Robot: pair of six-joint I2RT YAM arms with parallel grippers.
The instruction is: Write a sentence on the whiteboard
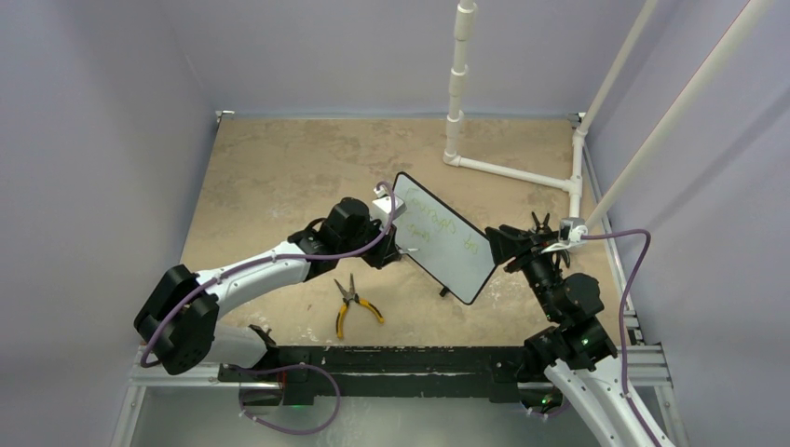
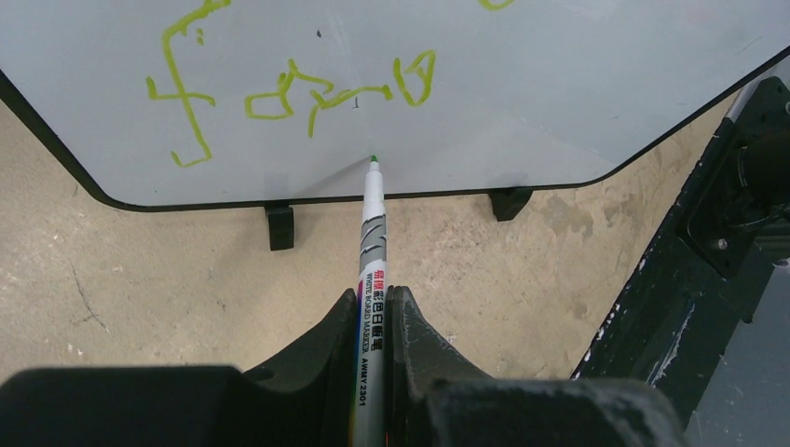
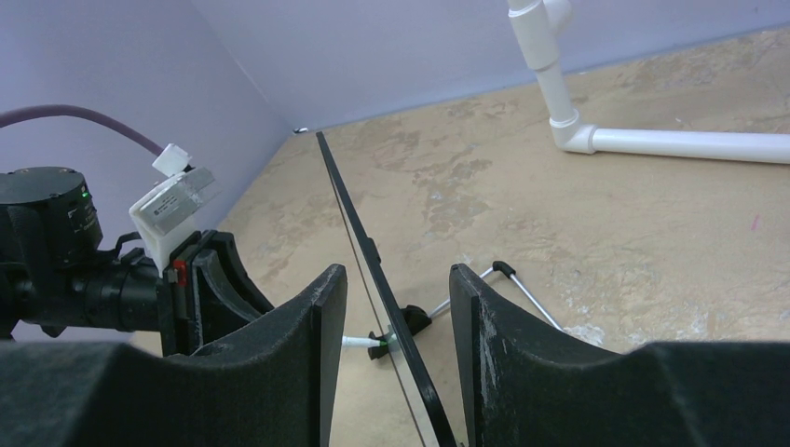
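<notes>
**Item 1 – left gripper** [image 2: 374,303]. Clamping the marker [image 2: 373,242] by its barrel, with the nib pointing straight ahead of the fingers. The arm is stretching long and low across the table [image 1: 279,177] from the near left corner, and the wrist is facing the board squarely.

**Item 2 – pliers** [image 1: 354,303]. Lying flat on the near side of the left forearm and gripper, and well apart from the writing. They are playing no part.

**Item 3 – whiteboard** [image 1: 461,261]. Standing directly ahead of the left fingers on its two black feet [image 2: 279,226], leaning back a little. The nib is meeting the face low down, just above the bottom frame – whether touching or a hair short cannot be told.

**Item 4 – sentence** [image 2: 317,98]. Green scrawl in two rows: the upper row is running most of the board's width, and the lower row is short. The nib is sitting just below the lower row's strokes. Judged: the writing is well along, with the lower row perhaps being extended or finished. The words are not legible, so completeness is uncertain.

**Item 5 – right gripper** [image 3: 399,279]. Reaching in from the near right with its fingers spread, straddling the board's far edge. The board is passing edge-on between them with a gap showing on each side – likely steadying rather than pinching.
</notes>
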